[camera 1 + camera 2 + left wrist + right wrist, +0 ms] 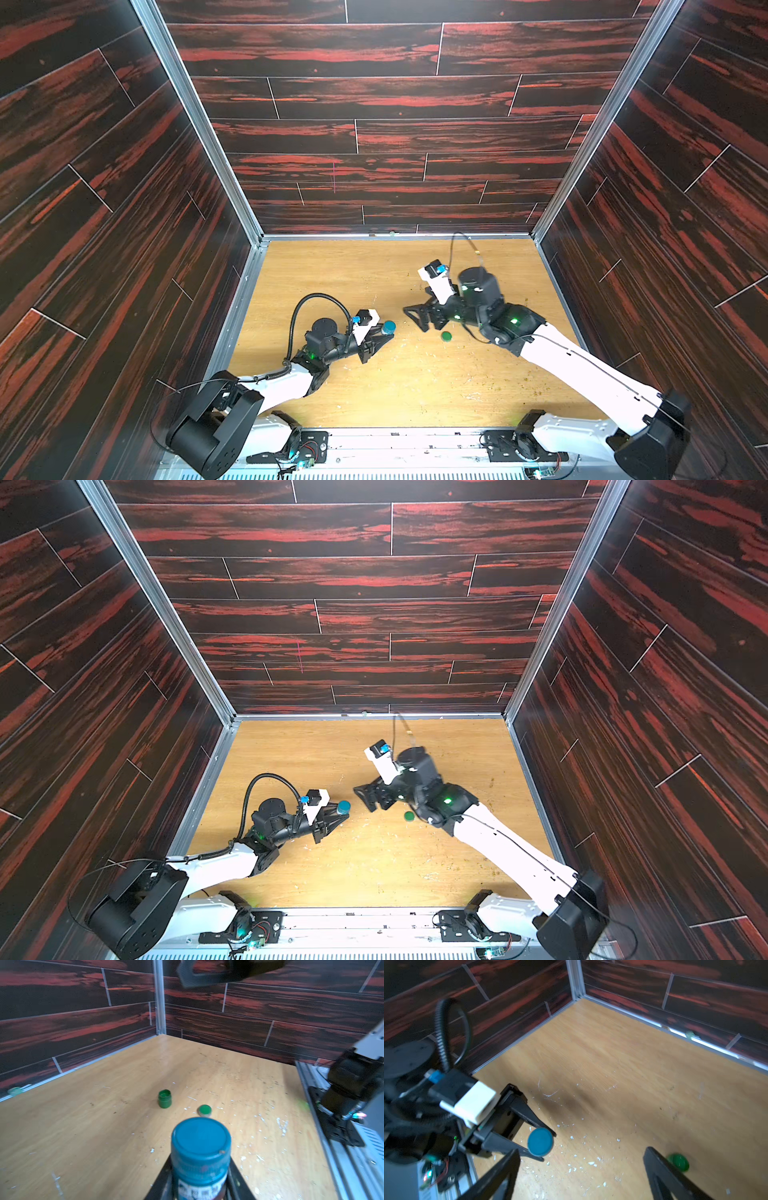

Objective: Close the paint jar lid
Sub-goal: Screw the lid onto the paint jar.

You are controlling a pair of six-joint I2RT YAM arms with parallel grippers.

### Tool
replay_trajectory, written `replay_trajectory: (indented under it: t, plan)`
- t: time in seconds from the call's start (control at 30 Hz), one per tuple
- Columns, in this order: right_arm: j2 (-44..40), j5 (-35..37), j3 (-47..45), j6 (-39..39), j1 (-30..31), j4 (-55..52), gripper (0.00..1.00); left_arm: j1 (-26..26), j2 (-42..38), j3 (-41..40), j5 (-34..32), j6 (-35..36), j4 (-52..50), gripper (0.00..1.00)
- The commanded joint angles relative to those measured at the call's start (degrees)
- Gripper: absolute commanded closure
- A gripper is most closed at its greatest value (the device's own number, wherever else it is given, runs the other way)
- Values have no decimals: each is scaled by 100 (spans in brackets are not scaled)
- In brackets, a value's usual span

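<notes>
A blue paint jar with its blue lid seated on top sits between the fingers of my left gripper, which is shut on the jar's body. In both top views the jar shows at the left gripper's tip, left of the table's middle. My right gripper hangs just right of the jar. It stands wide open, with nothing between its fingers. From the right wrist the blue lid lies ahead of the near finger.
An open green jar and a loose green lid rest on the wooden table beyond the blue jar. One green round piece lies beside the right wrist. Dark walls enclose three sides; paint flecks dot the surface.
</notes>
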Motion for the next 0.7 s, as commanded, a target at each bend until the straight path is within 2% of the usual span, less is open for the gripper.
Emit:
replay_trajectory:
  t: [0.0, 0.07, 0.2, 0.37, 0.67]
  plan:
    - [-168, -1736, -319, -1405, 9, 344, 6, 28, -193, 164, 612, 93, -373, 100]
    - [-99, -1947, -393, -1683, -54, 309, 9, 24, -247, 164, 677, 91, -440, 99]
    - [464, -2180, -110, -1738, -58, 96, 25, 25, -407, 138, 648, 246, -737, 99]
    - [1118, -2669, 204, -1889, -23, -232, 30, 22, -456, 145, 628, 312, -829, 99]
    - [1685, -2753, 434, -2178, 10, -442, 34, 23, -404, 181, 613, 390, -886, 99]
